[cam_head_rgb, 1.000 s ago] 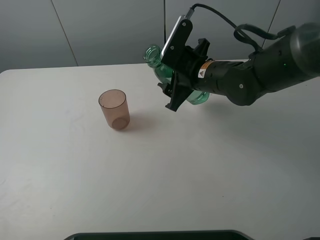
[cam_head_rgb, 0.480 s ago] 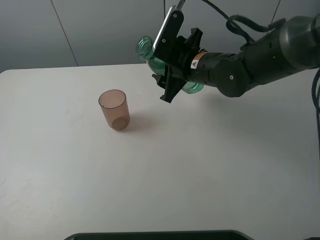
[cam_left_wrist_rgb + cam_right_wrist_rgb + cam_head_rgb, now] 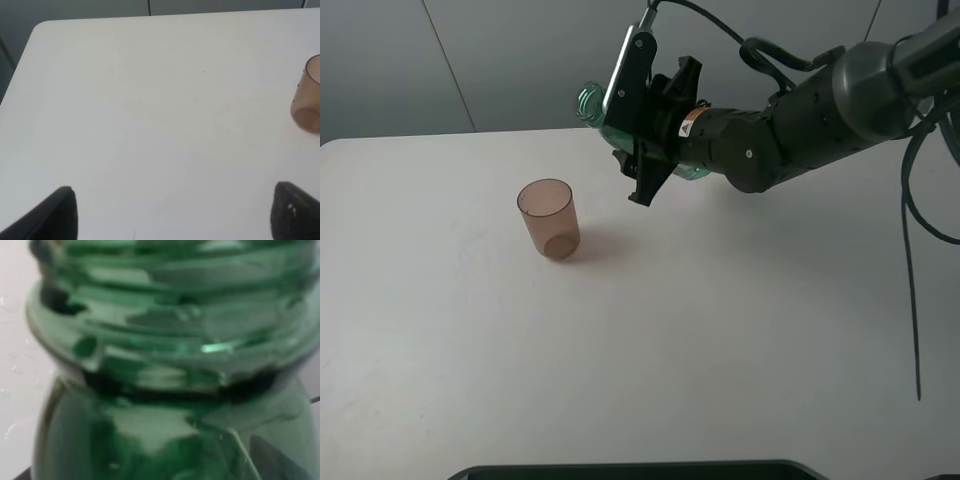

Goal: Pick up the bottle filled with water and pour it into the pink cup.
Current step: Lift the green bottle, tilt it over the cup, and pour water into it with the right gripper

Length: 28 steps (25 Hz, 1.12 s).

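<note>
Green-tinted plastic: the bottle [image 3: 592,103] is aloft over the white table [image 3: 720,350], lying well over on its side, open mouth pointing toward the pink cup [image 3: 549,219]. The right gripper [image 3: 640,135] is clamped round its middle. The cup stands upright on the table, lower than the mouth and off to one side of it, well apart.

Step, as I read it: carry to the cup, pour not begun. Next move calls for bringing the mouth over the rim, then tipping further, slowly.

The left gripper [image 3: 177,212] is spread wide and empty, low over bare table.

Hard to make out:
- water level in the bottle, cannot tell
- the right fingers, mostly behind the wrist mount
- right wrist view, all blurred green neck thread
- cup cut by the frame edge in the left wrist view
</note>
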Motion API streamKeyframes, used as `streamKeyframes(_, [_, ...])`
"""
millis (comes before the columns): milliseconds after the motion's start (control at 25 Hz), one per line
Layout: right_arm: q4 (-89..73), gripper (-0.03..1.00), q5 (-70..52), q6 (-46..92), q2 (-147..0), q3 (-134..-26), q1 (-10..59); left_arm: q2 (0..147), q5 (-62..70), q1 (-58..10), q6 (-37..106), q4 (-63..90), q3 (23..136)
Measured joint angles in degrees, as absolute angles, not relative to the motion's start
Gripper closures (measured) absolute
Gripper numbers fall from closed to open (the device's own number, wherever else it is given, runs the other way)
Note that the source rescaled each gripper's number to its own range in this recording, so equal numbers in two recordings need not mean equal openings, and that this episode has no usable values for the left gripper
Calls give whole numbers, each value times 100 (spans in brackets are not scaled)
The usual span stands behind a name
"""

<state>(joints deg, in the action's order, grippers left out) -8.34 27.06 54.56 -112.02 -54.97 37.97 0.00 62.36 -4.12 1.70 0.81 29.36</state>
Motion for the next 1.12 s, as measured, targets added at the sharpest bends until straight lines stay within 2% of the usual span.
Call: streamKeyframes(1120, [-3790, 96, 3634, 8880, -11211, -5624, 4437, 0, 6236, -412, 170, 61, 2936])
